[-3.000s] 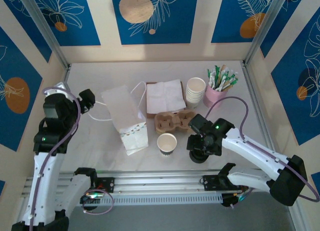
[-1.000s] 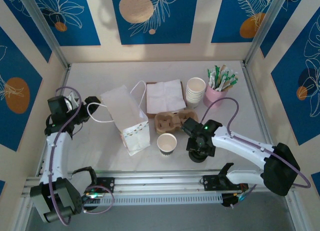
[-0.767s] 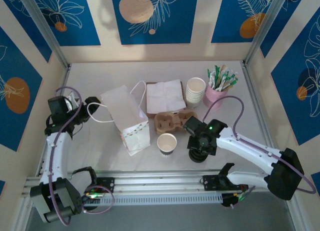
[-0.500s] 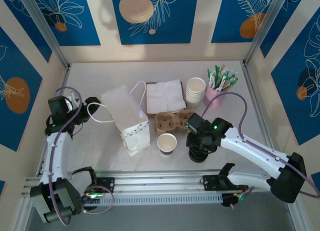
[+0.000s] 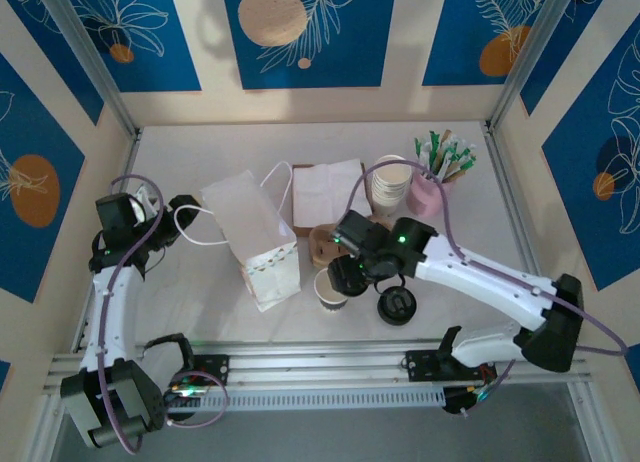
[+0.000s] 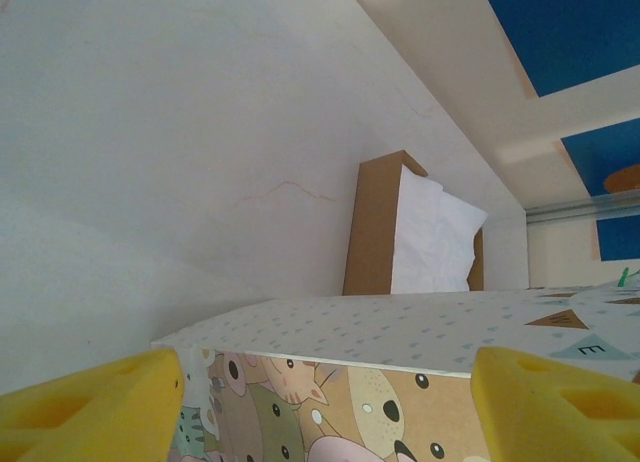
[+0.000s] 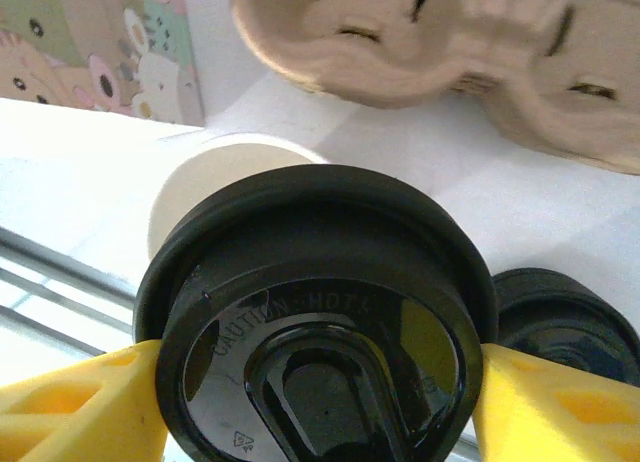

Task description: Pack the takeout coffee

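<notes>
Right tool [image 5: 352, 270] grasping black lid [image 7: 315, 282], above paper cup [image 7: 195, 187], cup carrier [image 7: 450, 42] just beyond

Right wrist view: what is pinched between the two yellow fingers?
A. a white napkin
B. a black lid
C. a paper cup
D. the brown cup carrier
B: the lid sits clamped between the yellow fingers, with the cup just behind it and the carrier lying farther back.
</notes>
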Robot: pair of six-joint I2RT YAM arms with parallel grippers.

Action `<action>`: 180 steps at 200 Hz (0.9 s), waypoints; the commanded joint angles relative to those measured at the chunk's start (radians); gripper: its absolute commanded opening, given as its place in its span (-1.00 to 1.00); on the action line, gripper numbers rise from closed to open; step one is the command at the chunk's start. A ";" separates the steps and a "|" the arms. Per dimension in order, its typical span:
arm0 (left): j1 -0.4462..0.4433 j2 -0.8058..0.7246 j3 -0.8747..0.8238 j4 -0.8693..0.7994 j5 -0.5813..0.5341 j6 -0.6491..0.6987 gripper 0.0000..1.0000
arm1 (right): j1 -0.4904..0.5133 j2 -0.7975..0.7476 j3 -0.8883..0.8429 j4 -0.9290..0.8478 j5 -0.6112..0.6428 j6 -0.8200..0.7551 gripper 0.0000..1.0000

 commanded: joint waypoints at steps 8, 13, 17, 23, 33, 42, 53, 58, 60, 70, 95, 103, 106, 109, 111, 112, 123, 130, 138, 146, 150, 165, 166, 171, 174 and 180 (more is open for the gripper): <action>-0.007 -0.023 -0.002 -0.030 -0.024 0.036 0.53 | 0.022 0.063 0.060 -0.004 -0.085 -0.075 0.46; -0.007 -0.024 -0.003 -0.029 -0.025 0.036 0.53 | 0.025 0.071 0.065 -0.007 -0.088 -0.077 0.46; -0.007 -0.025 -0.004 -0.029 -0.027 0.035 0.53 | 0.026 0.080 0.068 -0.010 -0.088 -0.079 0.47; -0.006 -0.026 -0.004 -0.029 -0.029 0.036 0.53 | 0.028 0.089 0.074 -0.015 -0.092 -0.083 0.46; -0.007 -0.028 -0.003 -0.031 -0.030 0.037 0.53 | 0.031 0.108 0.082 -0.025 -0.096 -0.087 0.46; -0.007 -0.027 0.000 -0.033 -0.030 0.038 0.53 | 0.036 0.124 0.090 -0.032 -0.093 -0.091 0.47; -0.007 -0.028 0.001 -0.032 -0.032 0.038 0.53 | 0.042 0.143 0.099 -0.042 -0.081 -0.091 0.46; -0.007 -0.027 0.001 -0.032 -0.032 0.039 0.53 | 0.043 0.154 0.104 -0.048 -0.075 -0.091 0.47; -0.007 -0.027 0.001 -0.033 -0.033 0.040 0.53 | 0.044 0.157 0.107 -0.051 -0.073 -0.091 0.47; -0.007 -0.027 0.001 -0.035 -0.034 0.040 0.53 | 0.046 0.176 0.118 -0.066 -0.059 -0.091 0.47; -0.007 -0.029 0.003 -0.037 -0.035 0.042 0.53 | 0.053 0.211 0.150 -0.101 -0.015 -0.089 0.47; -0.007 -0.029 0.002 -0.037 -0.039 0.044 0.53 | 0.058 0.217 0.162 -0.109 -0.011 -0.088 0.47; -0.007 -0.029 0.004 -0.038 -0.039 0.045 0.53 | 0.060 0.218 0.166 -0.112 -0.009 -0.090 0.47; -0.007 -0.029 0.004 -0.038 -0.040 0.045 0.53 | 0.064 0.220 0.169 -0.114 -0.008 -0.091 0.47; -0.007 -0.028 0.004 -0.039 -0.040 0.045 0.53 | 0.063 0.222 0.173 -0.114 -0.007 -0.091 0.47; -0.007 -0.028 0.004 -0.040 -0.040 0.045 0.53 | 0.065 0.222 0.174 -0.115 -0.008 -0.092 0.47; -0.007 -0.029 0.005 -0.040 -0.039 0.045 0.53 | 0.075 0.224 0.187 -0.119 0.001 -0.095 0.47; -0.007 -0.029 0.005 -0.041 -0.040 0.045 0.53 | 0.081 0.226 0.196 -0.127 0.010 -0.094 0.47; -0.006 -0.030 0.004 -0.040 -0.041 0.045 0.53 | 0.085 0.229 0.207 -0.138 0.021 -0.096 0.47; -0.007 -0.030 0.004 -0.040 -0.042 0.046 0.53 | 0.088 0.235 0.217 -0.152 0.038 -0.096 0.47; -0.006 -0.030 0.004 -0.040 -0.040 0.045 0.53 | 0.089 0.238 0.221 -0.160 0.046 -0.096 0.47; -0.006 -0.031 0.005 -0.041 -0.037 0.044 0.53 | 0.092 0.251 0.227 -0.185 0.073 -0.095 0.48; -0.007 -0.031 0.005 -0.041 -0.037 0.044 0.53 | 0.092 0.251 0.227 -0.186 0.074 -0.094 0.48; -0.007 -0.030 0.004 -0.039 -0.038 0.045 0.53 | 0.092 0.256 0.226 -0.191 0.079 -0.093 0.48; -0.006 -0.032 0.004 -0.038 -0.037 0.044 0.53 | 0.091 0.259 0.227 -0.192 0.080 -0.092 0.47; -0.007 -0.032 0.004 -0.039 -0.038 0.042 0.53 | 0.091 0.264 0.224 -0.192 0.077 -0.091 0.47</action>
